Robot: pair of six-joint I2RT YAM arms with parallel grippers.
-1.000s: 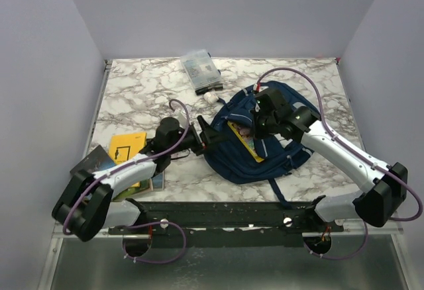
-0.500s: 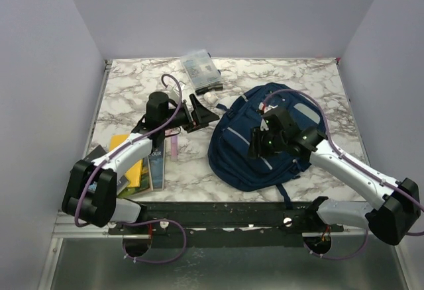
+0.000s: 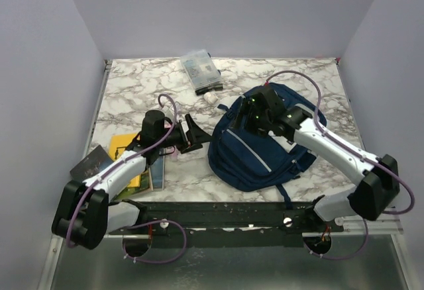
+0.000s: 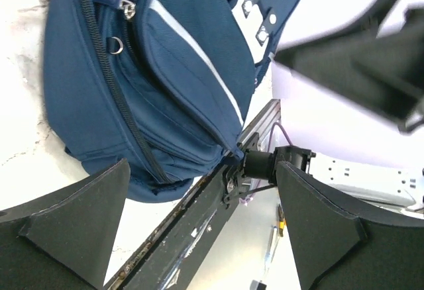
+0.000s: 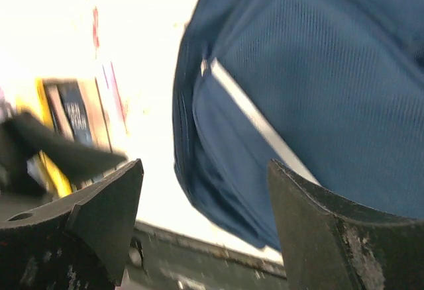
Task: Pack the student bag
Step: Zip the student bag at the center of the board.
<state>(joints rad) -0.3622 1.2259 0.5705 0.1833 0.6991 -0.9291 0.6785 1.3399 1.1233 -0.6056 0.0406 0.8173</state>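
Student bag (image 3: 255, 154) — slumped navy fabric, grey-trimmed — on marble (image 3: 132, 88); left hand (image 3: 193, 133), right hand (image 3: 253, 112) splayed empty.

A: Where's the left arm (image 3: 119, 171)?
B: Stretched low from its base, forearm angled inward, wrist rolled partly sideways. The left tool (image 3: 192, 133) points to the right, jaws spread wide.
A: And the right arm (image 3: 331, 147)?
B: Reaching forward and to the left, elbow bent, wrist raised. The right tool (image 3: 255, 112) tips downward, its fingers (image 5: 99, 217) parted too.
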